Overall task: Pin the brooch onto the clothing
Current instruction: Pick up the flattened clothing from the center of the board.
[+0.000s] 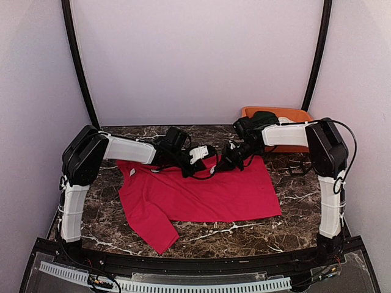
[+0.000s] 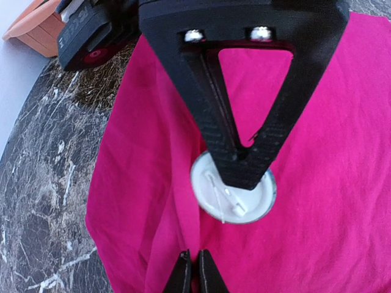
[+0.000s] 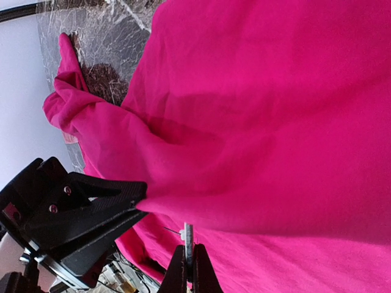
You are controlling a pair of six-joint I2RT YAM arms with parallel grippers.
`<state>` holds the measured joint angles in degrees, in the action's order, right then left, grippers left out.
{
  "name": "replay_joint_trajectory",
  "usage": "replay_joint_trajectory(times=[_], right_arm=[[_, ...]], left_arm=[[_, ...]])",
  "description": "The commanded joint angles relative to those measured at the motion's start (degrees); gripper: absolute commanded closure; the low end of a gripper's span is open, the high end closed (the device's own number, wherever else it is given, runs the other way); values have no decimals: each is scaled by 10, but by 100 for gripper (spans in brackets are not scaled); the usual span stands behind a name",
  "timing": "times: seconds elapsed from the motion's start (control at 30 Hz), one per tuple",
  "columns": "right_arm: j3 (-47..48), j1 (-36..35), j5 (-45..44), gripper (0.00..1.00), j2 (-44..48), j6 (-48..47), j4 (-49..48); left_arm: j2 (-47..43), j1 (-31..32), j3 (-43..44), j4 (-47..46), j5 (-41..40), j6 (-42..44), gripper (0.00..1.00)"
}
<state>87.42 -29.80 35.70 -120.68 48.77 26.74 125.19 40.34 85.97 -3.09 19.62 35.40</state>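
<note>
The red T-shirt (image 1: 208, 195) lies spread on the marble table. My left gripper (image 1: 206, 157) is at the shirt's far edge, shut on a raised fold of the red cloth (image 2: 183, 201); its fingertips (image 2: 186, 259) pinch that fold. My right gripper (image 1: 225, 162) faces it, shut on the round white brooch (image 2: 215, 198), held just above the shirt with its back and open pin showing. In the right wrist view the brooch (image 3: 188, 232) is edge-on between my fingers, its pin pointing at the fold held by the left gripper (image 3: 137, 198).
An orange tray (image 1: 293, 113) with a dark green garment (image 1: 264, 116) stands at the back right; it also shows in the left wrist view (image 2: 36, 30). Bare marble table (image 1: 293, 201) borders the shirt on all sides. Curved black frame posts stand at the back corners.
</note>
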Motion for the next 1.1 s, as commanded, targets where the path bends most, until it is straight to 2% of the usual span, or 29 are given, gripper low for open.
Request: replay_joint_trajectory(times=[0.0, 1.07], right_arm=[[31, 4, -16, 100, -23, 2, 6], [70, 9, -37, 100, -17, 2, 43]], left_arm=[[-9, 9, -9, 15, 20, 8, 96], [1, 20, -5, 28, 12, 27, 98]])
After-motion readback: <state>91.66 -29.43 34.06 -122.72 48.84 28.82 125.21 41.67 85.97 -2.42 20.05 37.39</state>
